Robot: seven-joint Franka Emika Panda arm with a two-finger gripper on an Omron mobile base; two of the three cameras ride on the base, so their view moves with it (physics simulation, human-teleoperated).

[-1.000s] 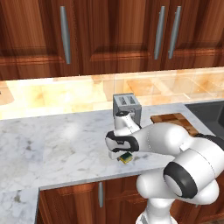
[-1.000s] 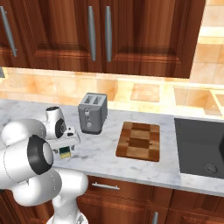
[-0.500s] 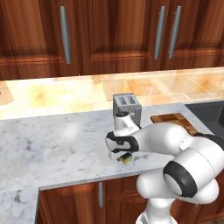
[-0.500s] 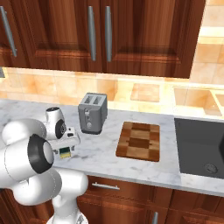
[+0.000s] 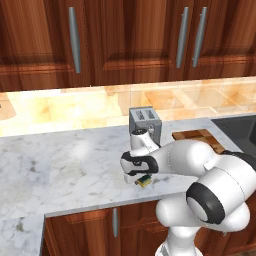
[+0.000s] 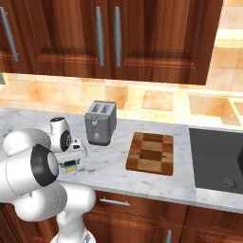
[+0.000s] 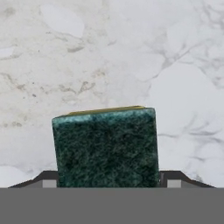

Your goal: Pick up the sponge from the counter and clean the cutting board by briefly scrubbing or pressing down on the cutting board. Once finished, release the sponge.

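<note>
One sponge (image 7: 106, 146), one cutting board (image 6: 151, 153) and one toaster (image 6: 100, 122) on the marble counter (image 6: 118, 166); the sponge lies near the front edge, left of the toaster, the board to the toaster's right. The gripper (image 7: 106, 177) straddles the sponge, fingertips (image 7: 46, 178) at either side; whether they clamp it cannot be told; the arm hides part of the board in the left base view.

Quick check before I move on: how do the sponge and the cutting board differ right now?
The sponge is a small block, dark green on top over yellow; the cutting board is a much larger, flat reddish-brown slab with checkered grain. The sponge sits between the fingers of the tool, left of the toaster; the cutting board lies untouched on the toaster's right. Both are rectangular and at the white marble counter.
</note>
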